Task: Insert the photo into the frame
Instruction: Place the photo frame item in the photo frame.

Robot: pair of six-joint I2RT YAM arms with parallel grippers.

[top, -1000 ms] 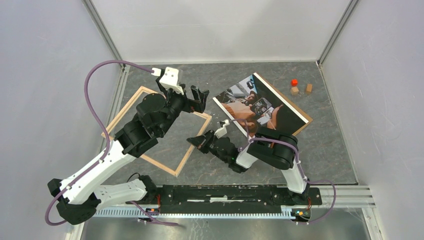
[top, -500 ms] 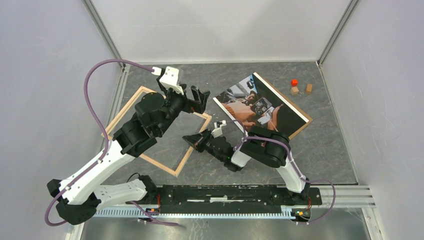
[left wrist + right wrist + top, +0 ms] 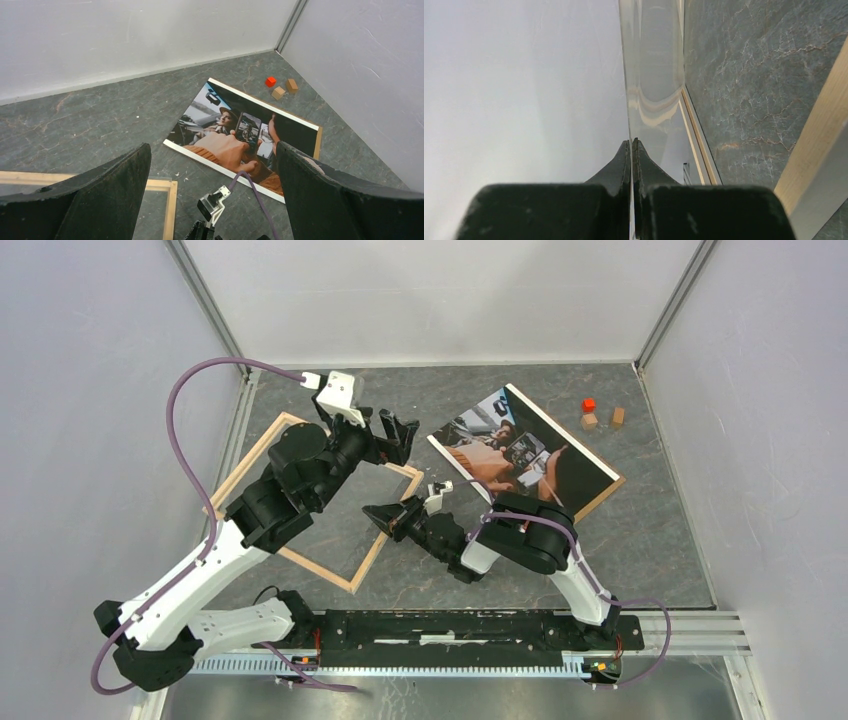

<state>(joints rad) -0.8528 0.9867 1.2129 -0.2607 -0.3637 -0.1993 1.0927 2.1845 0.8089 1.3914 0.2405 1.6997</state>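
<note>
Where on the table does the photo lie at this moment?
In the top view, the photo lies flat at the far right of the table, on a brown backing board, between the frame to its left and three small blocks to its right.

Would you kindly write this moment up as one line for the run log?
left gripper: open, over frame | right gripper: shut on clear pane | photo: flat, outside frame

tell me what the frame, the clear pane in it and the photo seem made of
The frame looks like bare pale wood, given its unpainted tan rails. The clear pane is glass or acrylic, see-through and reflective; I cannot tell which. The photo is likely printed paper, lying flat with a thin white border.
</note>
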